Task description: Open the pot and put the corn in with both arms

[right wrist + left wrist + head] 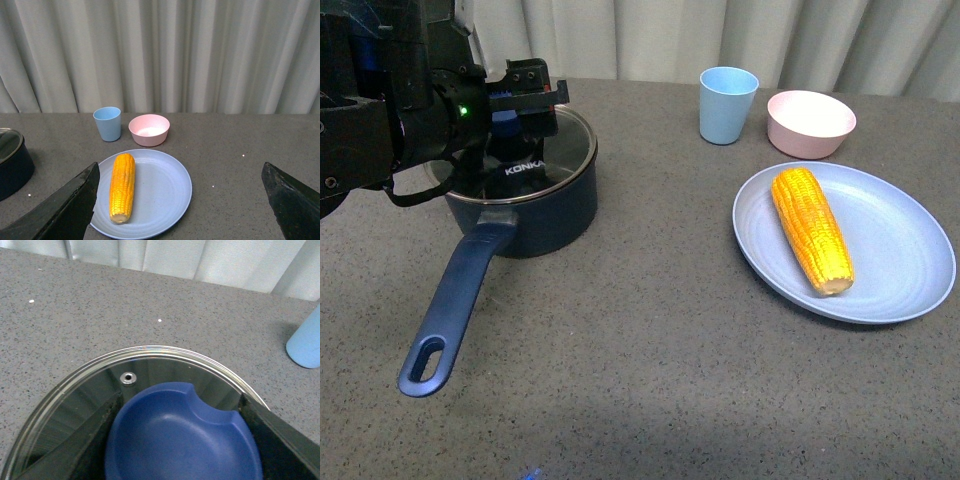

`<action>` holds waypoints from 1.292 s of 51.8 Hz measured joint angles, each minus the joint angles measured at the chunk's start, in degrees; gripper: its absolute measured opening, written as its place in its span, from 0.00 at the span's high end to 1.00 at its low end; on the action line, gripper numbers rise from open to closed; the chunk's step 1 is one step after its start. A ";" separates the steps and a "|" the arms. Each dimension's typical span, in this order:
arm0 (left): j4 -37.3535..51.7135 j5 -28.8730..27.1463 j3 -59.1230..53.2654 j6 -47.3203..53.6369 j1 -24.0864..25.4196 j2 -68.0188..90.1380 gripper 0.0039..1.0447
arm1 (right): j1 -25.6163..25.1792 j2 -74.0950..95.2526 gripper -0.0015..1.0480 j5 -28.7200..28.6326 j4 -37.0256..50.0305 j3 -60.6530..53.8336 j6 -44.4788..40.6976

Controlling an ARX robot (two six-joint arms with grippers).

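Note:
The navy pot [525, 215] stands at the left of the table, its long handle [450, 310] pointing toward the near edge. A glass lid [570, 150] with a steel rim still rests on it. My left gripper [525, 100] is shut on the lid's blue knob [182, 435], a black finger on either side. The corn [812, 230] lies on a pale blue plate [900, 255] at the right. My right gripper [180, 200] is open, back from the plate, and the corn [122, 186] lies near one of its fingers [65, 210]. The right arm is out of the front view.
A light blue cup [727, 104] and a pink bowl [810, 122] stand behind the plate. White curtains hang along the far edge of the table. The cup [306, 342] also shows beside the lid in the left wrist view.

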 joint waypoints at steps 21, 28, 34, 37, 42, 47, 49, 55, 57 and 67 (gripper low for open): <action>-0.20 0.22 0.00 -0.61 -0.11 -0.35 0.41 | 0.00 0.00 0.09 0.02 0.00 0.00 0.00; -0.98 0.50 -0.59 -1.60 0.02 -1.97 0.41 | 0.00 0.00 0.09 0.02 0.00 0.00 0.02; -2.78 1.18 -0.98 -3.32 0.94 -5.99 0.41 | 0.00 0.00 0.09 0.02 0.00 0.00 0.02; -3.19 1.27 -0.98 -3.78 1.79 -8.00 0.41 | 0.00 0.00 0.09 0.02 0.00 0.00 0.00; -3.41 1.75 -0.92 -4.02 4.17 -10.75 0.41 | 0.00 0.00 0.09 0.02 0.00 0.00 0.00; -3.13 2.43 -0.70 -4.31 7.56 -11.26 0.41 | 0.00 0.00 0.09 0.02 0.00 0.00 0.00; -2.73 2.47 -0.70 -4.11 9.64 -10.73 0.41 | 0.00 0.00 0.09 0.02 0.00 0.00 0.02; -0.83 2.47 -0.61 -4.17 15.41 -7.43 0.41 | 0.00 0.00 0.09 0.02 0.00 0.00 0.00; -0.81 2.56 -0.59 -4.59 16.57 -6.69 0.41 | 0.00 0.00 0.09 0.02 0.00 0.00 0.00; 0.55 3.45 -0.24 -5.44 21.40 -1.84 0.41 | 0.00 0.00 0.09 0.00 0.00 0.00 0.00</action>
